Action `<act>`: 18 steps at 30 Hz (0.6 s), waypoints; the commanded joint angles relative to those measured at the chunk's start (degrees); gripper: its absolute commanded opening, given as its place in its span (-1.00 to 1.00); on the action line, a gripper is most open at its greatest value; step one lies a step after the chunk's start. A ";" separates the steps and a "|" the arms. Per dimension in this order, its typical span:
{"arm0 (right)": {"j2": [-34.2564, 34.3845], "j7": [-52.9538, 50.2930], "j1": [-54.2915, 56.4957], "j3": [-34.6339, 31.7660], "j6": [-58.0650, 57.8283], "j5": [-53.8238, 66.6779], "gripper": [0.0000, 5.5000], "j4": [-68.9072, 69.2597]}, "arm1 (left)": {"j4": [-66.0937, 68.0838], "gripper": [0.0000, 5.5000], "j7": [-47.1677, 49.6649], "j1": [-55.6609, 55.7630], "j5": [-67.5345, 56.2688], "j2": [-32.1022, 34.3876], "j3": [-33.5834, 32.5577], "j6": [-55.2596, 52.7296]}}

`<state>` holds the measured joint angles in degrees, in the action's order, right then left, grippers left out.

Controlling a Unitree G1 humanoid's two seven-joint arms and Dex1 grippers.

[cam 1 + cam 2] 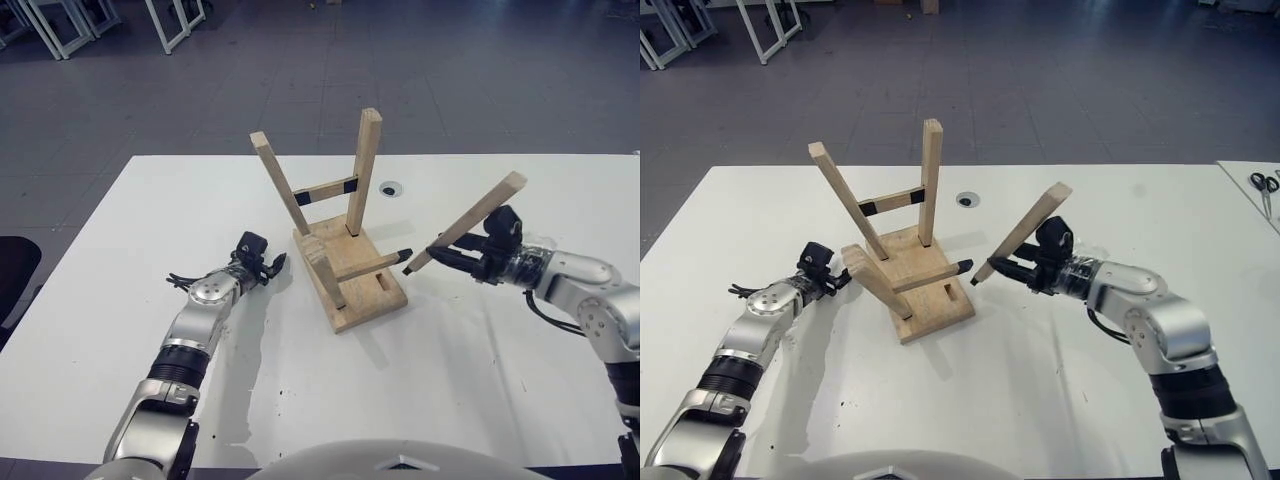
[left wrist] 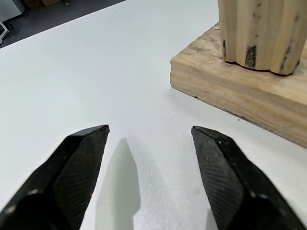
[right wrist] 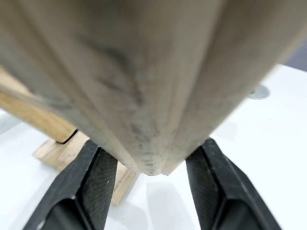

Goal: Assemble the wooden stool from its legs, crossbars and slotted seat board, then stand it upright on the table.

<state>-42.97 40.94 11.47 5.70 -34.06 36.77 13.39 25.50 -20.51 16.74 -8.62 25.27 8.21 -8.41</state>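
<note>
My left fingers (image 1: 270, 263): open, low over bench (image 1: 120, 260), just beside seat board (image 1: 365, 300). My right fingers (image 1: 450, 255): clamped on loose leg (image 1: 480, 210), tilted, lower end just beside crossbar (image 1: 375, 265) tip. Seat board flat on bench, three legs up.

No readable text or signs anywhere
</note>
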 commanded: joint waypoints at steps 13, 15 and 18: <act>5.23 2.64 -9.50 3.72 -6.94 2.67 -0.26 17.29 | 10.75 0.15 -8.27 4.25 2.26 -4.35 -2.12 7.40; 5.31 2.37 -9.92 3.13 -7.64 3.17 -0.26 18.48 | 13.11 0.15 -8.58 5.41 1.91 -4.99 -3.11 8.59; 3.83 2.64 -9.06 0.42 -8.49 4.59 -0.26 21.44 | 18.13 0.15 -8.37 8.25 2.44 -6.37 -3.75 11.08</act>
<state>-38.22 43.59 1.32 8.48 -41.66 39.76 32.37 40.66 -28.83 23.01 -7.41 19.78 4.71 1.68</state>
